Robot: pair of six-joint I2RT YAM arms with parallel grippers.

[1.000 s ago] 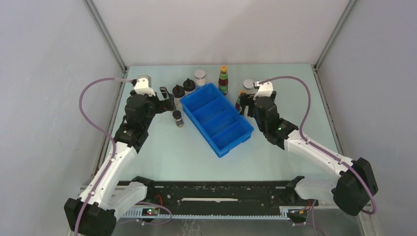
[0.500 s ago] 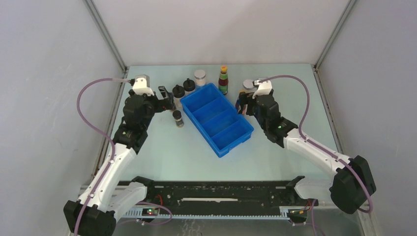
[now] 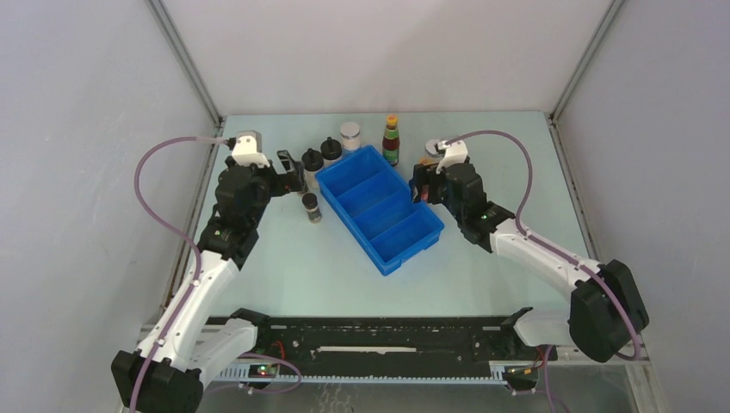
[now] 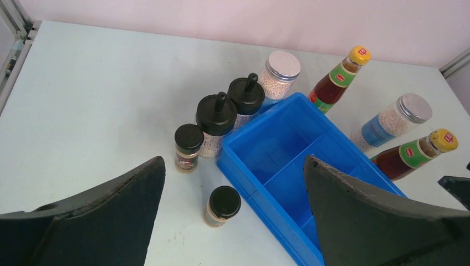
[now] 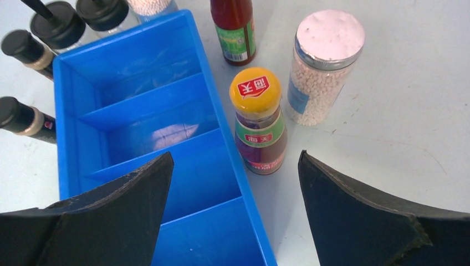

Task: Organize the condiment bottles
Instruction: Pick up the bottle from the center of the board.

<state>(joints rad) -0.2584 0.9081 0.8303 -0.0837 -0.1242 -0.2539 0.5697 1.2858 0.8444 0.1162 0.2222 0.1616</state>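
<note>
The left gripper [image 4: 234, 166] hangs with its jaws spread wide and nothing between them. Nearest, just ahead of the gap, a short black-lidded spice jar [image 4: 223, 205] stands upright just beside the near corner of the blue tray [image 4: 260, 147]. Beyond it, toward the left finger, stands a second short spice jar [image 4: 188, 147]. Behind that are two knob-lidded jars [image 4: 216, 116], side by side against the tray's wall. Farther on come a pale jar [image 4: 280, 72] and, to its right, a tall red bottle [image 4: 338, 83]. The right gripper [image 5: 235, 160] is likewise spread wide and holds nothing. Just ahead of its gap a second tall red bottle [image 5: 259, 124] stands upright, just beside the tray's long wall. A bead-filled jar [image 5: 324, 72] stands a little farther on, toward the right finger.
</note>
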